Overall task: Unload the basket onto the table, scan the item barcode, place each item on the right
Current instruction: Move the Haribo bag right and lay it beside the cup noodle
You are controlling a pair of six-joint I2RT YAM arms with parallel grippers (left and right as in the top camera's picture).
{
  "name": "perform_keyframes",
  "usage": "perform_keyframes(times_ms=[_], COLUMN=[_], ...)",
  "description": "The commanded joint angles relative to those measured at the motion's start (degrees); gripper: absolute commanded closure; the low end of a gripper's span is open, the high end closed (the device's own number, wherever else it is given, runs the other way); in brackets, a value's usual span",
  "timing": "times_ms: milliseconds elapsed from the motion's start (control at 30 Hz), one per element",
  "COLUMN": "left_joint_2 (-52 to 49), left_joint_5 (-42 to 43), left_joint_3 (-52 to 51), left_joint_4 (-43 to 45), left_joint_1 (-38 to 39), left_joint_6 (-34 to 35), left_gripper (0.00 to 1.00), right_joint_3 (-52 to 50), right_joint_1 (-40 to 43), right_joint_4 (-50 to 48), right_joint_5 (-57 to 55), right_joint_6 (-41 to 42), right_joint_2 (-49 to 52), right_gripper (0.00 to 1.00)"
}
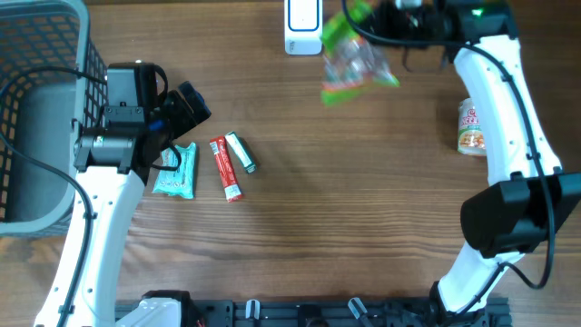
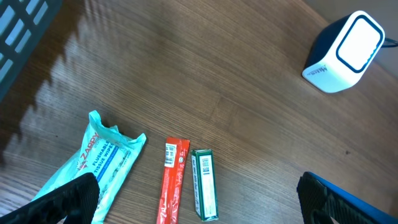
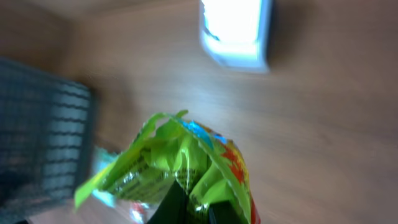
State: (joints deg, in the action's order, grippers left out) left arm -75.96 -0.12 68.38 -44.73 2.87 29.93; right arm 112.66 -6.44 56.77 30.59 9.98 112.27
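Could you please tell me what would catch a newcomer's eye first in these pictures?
The crinkly green snack bag, shut in the right pincer, hangs just beside the white scanner at the table's far edge. Near the left side, the open left pincer hovers over a teal wipes packet, a red stick pack and a small green box lying in a row.

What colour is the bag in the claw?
Bag: bright green, best seen in right wrist view.

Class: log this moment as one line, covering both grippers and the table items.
right gripper: shut on snack bag near scanner | left gripper: open, empty | on table: teal packet, red stick, green stick, can
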Motion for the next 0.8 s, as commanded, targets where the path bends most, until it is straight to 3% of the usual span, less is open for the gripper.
perform_keyframes(times_ms=[0, 133, 467, 500, 567, 600, 667, 767], left_joint_2=[0.22, 0.22, 0.22, 0.22, 0.22, 0.22, 0.22, 0.22], left_joint_5=[0.24, 0.24, 0.24, 0.24, 0.24, 0.24, 0.24, 0.24], left_joint_3=[0.52, 0.52, 0.52, 0.52, 0.52, 0.52, 0.52, 0.52], left_joint_4=[0.13, 0.13, 0.13, 0.15, 0.13, 0.13, 0.13, 0.15], left_joint_1=[-0.11, -0.11, -0.11, -0.11, -0.11, -0.11, -0.11, -0.11], left_joint_6=[0.52, 0.52, 0.52, 0.52, 0.52, 0.52, 0.52, 0.52], left_gripper=[0.00, 0.00, 0.00, 0.00, 0.00, 0.00, 0.00, 0.00], right_joint_3=[-3.56, -11.69, -28.68, -29.05, -29.05, -28.81, -27.50, -23.96], right_joint_1=[0.31, 0.31, 0.70, 0.85, 0.87, 0.87, 0.87, 0.81], right_joint_4=[5.49, 5.22, -11.69, -12.04, -12.04, -12.11, -11.32, -8.92], right_joint_5=[-20.52, -34.18, -47.56, -47.52, -47.60, -47.74, -47.74, -47.43], right_joint_6=[-4.44, -4.44, -5.53, -5.51, -5.62, -6.36, -8.52, -8.26], right_joint_2=[0.79, 0.79, 0.79, 0.79, 0.76, 0.61, 0.28, -0.94], right_gripper=[0.96, 0.96, 0.96, 0.91, 0.26, 0.14, 0.03, 0.00])
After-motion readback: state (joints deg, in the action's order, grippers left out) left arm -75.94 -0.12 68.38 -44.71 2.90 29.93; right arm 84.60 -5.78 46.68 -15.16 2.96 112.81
